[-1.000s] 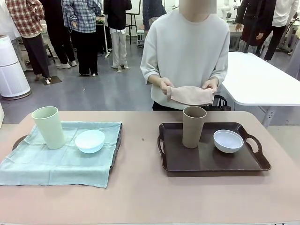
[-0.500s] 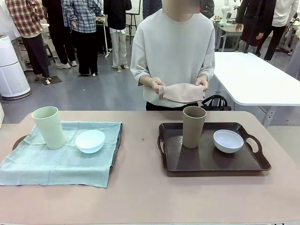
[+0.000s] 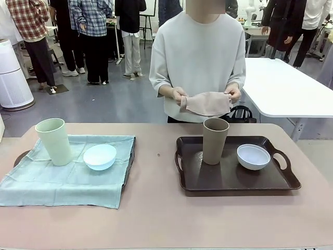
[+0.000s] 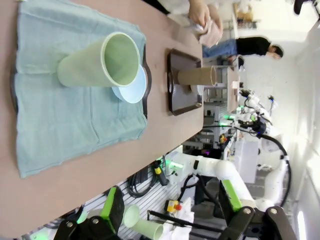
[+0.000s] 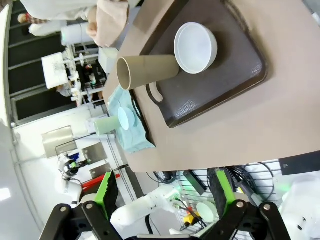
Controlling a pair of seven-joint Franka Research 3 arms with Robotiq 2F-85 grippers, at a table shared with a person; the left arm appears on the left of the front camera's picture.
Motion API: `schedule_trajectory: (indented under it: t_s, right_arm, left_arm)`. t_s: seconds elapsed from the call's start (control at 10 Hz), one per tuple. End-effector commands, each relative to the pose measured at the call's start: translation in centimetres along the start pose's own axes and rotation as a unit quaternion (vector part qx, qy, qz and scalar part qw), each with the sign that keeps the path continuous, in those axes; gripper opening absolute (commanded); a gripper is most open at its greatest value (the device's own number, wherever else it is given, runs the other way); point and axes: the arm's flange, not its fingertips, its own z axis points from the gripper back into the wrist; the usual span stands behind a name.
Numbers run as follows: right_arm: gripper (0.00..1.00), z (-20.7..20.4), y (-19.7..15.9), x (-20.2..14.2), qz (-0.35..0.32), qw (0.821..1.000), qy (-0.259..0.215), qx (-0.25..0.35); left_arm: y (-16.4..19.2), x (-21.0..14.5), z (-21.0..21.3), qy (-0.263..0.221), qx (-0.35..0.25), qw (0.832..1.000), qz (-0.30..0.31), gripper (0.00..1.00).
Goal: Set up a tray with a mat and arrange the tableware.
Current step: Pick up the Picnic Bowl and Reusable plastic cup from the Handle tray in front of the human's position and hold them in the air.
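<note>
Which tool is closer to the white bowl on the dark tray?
Right. The right tool hangs off the table edge facing the white bowl; the left tool hangs off the edge by the green cloth, with that bowl far across the table.

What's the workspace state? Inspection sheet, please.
Surface: tan table with two trays on it.
Job's things: green tumbler and blue bowl stand on a green mat spread over the left tray. The brown tumbler and white bowl are on the bare brown tray. A person at the far side holds a beige cloth.
Clutter: a small speck between the trays.
Grippers: left gripper open, empty; right gripper open, empty.
Cables: black cables below the table's near edge.
Surroundings: white table at far right, people standing behind.
</note>
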Motion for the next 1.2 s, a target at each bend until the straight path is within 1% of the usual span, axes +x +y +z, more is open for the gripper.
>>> schedule_trajectory:
  t_s: [0.0, 0.1, 0.2, 0.3, 0.4, 0.5, 0.6, 0.7, 0.8, 0.9, 1.0, 1.1]
  right_arm:
    - [0.98, -2.1, 3.7, 1.4, 0.016, 0.996, 0.005, -0.083]
    - [0.98, -3.8, 5.9, 2.2, 0.007, 0.994, 0.004, -0.106]
    - [0.98, -5.6, 7.4, 2.7, -0.002, 0.990, 0.006, -0.139]
    - [0.98, -7.6, 8.6, 3.0, -0.005, 0.985, 0.007, -0.172]
    - [0.98, -9.7, 9.5, 3.2, -0.004, 0.979, 0.003, -0.204]
    - [0.98, -12.5, 10.2, 3.9, 0.003, 0.969, -0.020, -0.248]
    - [0.98, -15.4, 10.1, 4.0, 0.023, 0.960, -0.031, -0.276]
    - [0.98, -18.1, 9.4, 4.4, 0.039, 0.951, -0.043, -0.305]
    - [0.98, -20.0, 8.3, 4.9, 0.042, 0.944, -0.047, -0.323]
    - [0.98, -21.5, 7.4, 5.5, 0.045, 0.940, -0.047, -0.334]
    - [0.98, -22.3, 7.1, 5.8, 0.049, 0.940, -0.047, -0.336]
    - [0.98, -22.9, 7.1, 5.7, 0.053, 0.940, -0.044, -0.335]
  left_arm:
    - [-5.8, 3.3, -3.4, 0.009, 0.074, 0.994, -0.085, 1.00]
    - [-8.6, 5.7, -5.4, 0.004, 0.134, 0.985, -0.109, 1.00]
    - [-10.5, 7.5, -7.6, 0.004, 0.172, 0.977, -0.122, 1.00]
    - [-12.1, 8.6, -9.7, 0.022, 0.192, 0.970, -0.148, 1.00]
    - [-13.7, 9.0, -12.6, 0.048, 0.216, 0.956, -0.191, 1.00]
    - [-15.4, 9.1, -16.9, 0.081, 0.269, 0.922, -0.266, 1.00]
    - [-16.6, 8.3, -20.8, 0.109, 0.331, 0.880, -0.323, 1.00]
    - [-17.5, 7.6, -24.5, 0.129, 0.358, 0.848, -0.368, 1.00]
    - [-18.1, 6.9, -28.1, 0.132, 0.382, 0.817, -0.411, 1.00]
    - [-18.7, 6.1, -31.5, 0.133, 0.388, 0.787, -0.460, 1.00]
    - [-19.4, 5.2, -34.2, 0.136, 0.382, 0.767, -0.497, 1.00]
    - [-20.0, 4.3, -36.5, 0.129, 0.361, 0.762, -0.522, 1.00]
